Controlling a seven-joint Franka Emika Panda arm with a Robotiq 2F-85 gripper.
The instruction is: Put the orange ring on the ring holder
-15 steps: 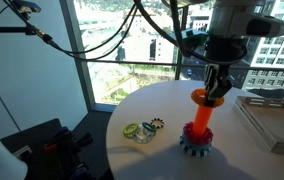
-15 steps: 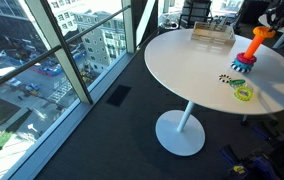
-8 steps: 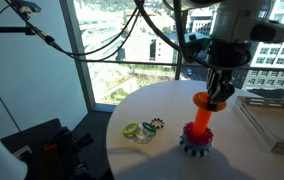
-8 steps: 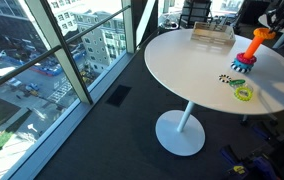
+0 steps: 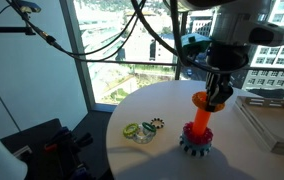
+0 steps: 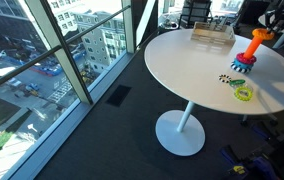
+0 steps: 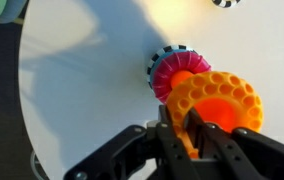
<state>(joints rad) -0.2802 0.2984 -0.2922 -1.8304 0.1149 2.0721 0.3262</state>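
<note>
The orange ring (image 7: 214, 103) is a thick honeycomb-patterned doughnut in my gripper (image 7: 194, 130), which is opening to let go of its rim. In an exterior view the orange ring (image 5: 204, 99) sits at the top of the ring holder's peg (image 5: 196, 128), level with its tip. The ring holder (image 7: 172, 72) has a red ring low on the peg and a dark gear-toothed base (image 5: 195, 145). In the wrist view the ring hangs directly over the peg top, which shows through its hole. The other exterior view shows ring (image 6: 258, 35) and holder (image 6: 245, 61) at the table's far right.
A white round table (image 5: 152, 160) carries a small green ring (image 5: 131, 130) and a small dark toothed ring (image 5: 157, 124) to the holder's left. A flat tray-like box (image 5: 277, 118) lies at the right. Large windows stand behind the table.
The gripper with the orange ring has shifted slightly down and stays at the peg top; little else differs.
</note>
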